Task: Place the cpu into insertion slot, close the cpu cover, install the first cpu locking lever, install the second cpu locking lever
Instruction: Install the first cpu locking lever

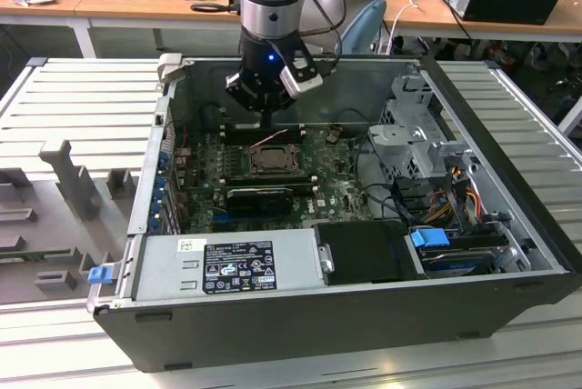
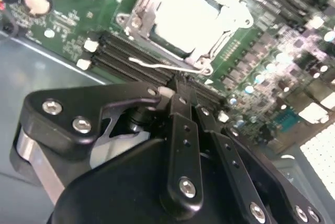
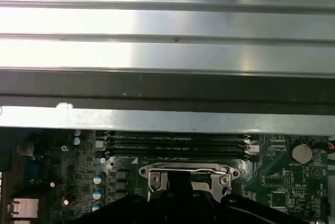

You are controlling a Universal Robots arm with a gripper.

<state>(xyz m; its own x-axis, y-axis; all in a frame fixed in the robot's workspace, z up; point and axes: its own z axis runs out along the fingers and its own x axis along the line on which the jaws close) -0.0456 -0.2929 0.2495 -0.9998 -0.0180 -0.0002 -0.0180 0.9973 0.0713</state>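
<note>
The cpu (image 2: 191,14) lies flat in the insertion slot (image 1: 271,160) on the green board, its silver top bright. The cpu cover (image 2: 152,9) is down around it, its metal frame bordering the chip. A thin wire locking lever (image 2: 157,66) stands raised from the socket's edge beside the memory slots. My gripper (image 2: 177,92) hangs just over that edge, its black fingers (image 2: 180,110) drawn together and shut, the tips close to the lever. In the exterior view the gripper (image 1: 265,119) stands above the board, behind the socket. The first wrist view has the cover (image 3: 188,171) just beyond the gripper's body.
The board sits deep in an open computer case (image 1: 300,316). A power supply (image 1: 232,266) lines the front wall, with a drive cage (image 1: 414,144) and cables on the exterior view's right. Memory slots (image 3: 175,143) lie beside the socket, and a black card (image 1: 259,198) in front of it.
</note>
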